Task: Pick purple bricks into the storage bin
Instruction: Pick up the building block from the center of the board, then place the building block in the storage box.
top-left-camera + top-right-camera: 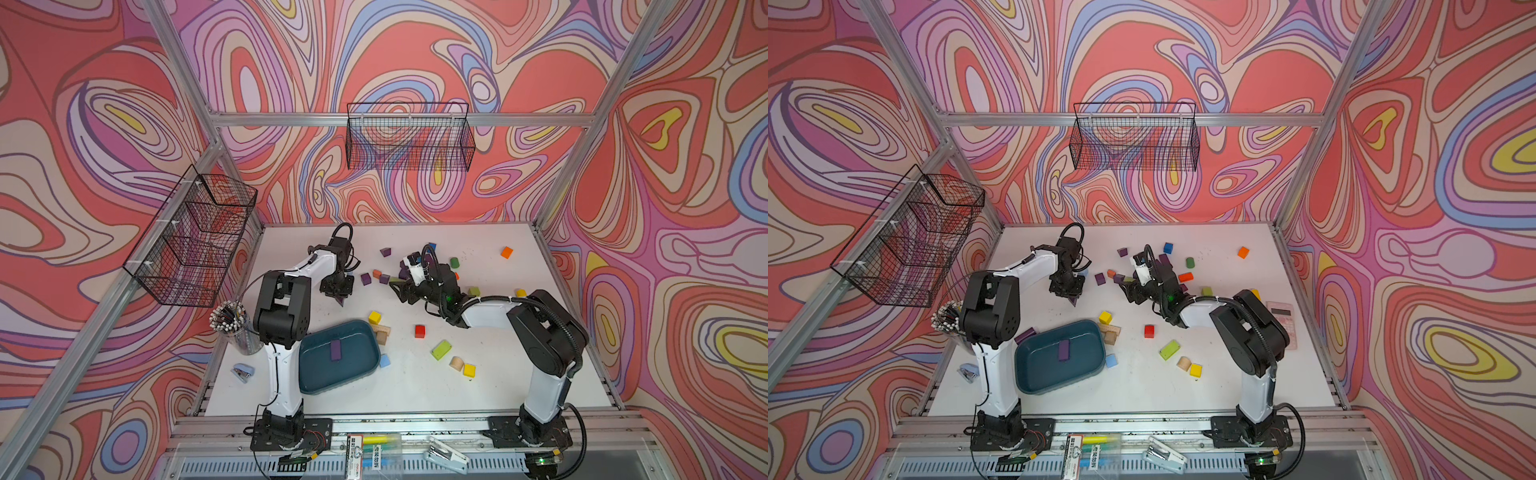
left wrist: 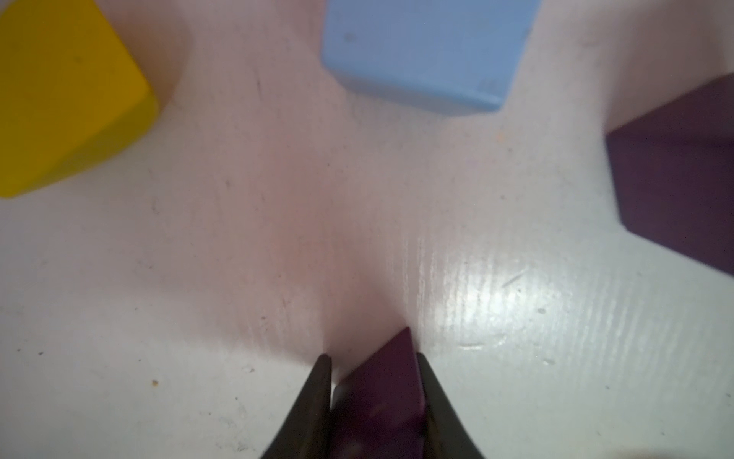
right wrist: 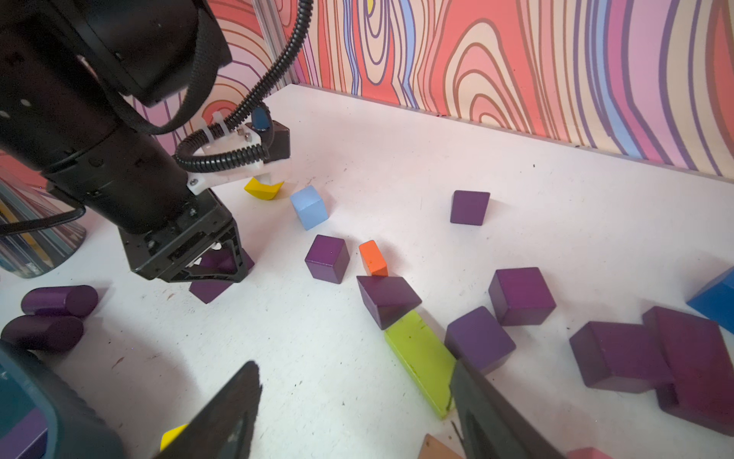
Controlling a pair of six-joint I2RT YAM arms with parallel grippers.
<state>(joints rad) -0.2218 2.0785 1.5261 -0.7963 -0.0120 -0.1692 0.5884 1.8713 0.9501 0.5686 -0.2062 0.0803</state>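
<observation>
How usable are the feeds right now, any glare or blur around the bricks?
Left wrist view: soft focus all over, the yellow block and light-blue block blurred, a glare patch on the table beside the purple brick. Right wrist view: purple cubes crisp, only the right gripper smeared. Both top views: even light, no glare.

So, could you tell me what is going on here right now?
The left end effector brackets a pointed purple brick on the table; a firm grip is unclear. The right end effector hovers open and empty over more purple bricks. One flat purple brick lies in the storage bin; many are outside it.
</observation>
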